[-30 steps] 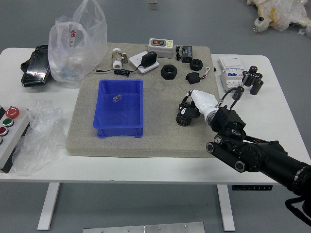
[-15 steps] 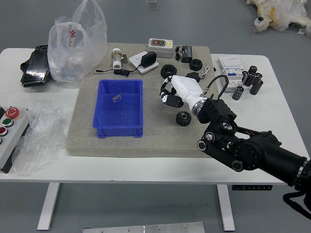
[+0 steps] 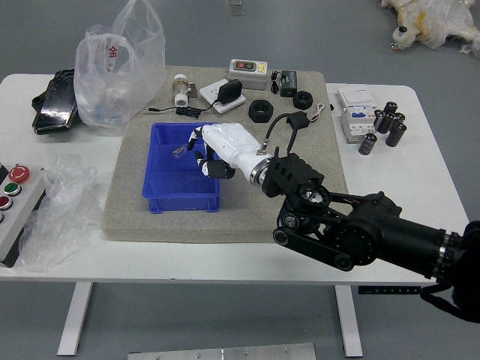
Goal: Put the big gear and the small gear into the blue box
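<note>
Red 金 [image 3: 113, 52] on the plastic bag [image 3: 112, 86]; print [image 3: 363, 115] on the white box [image 3: 355, 133] illegible

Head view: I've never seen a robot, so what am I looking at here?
This view looks down from a camera high on the robot's side of a white table. The black right arm reaches in from the right, ending in a white-backed hand above the right part of a blue box. Whether it holds anything is unclear.

The box sits on a gray mat; black rings lie near its far edge. Leftward are plastic bags and a button panel.
</note>
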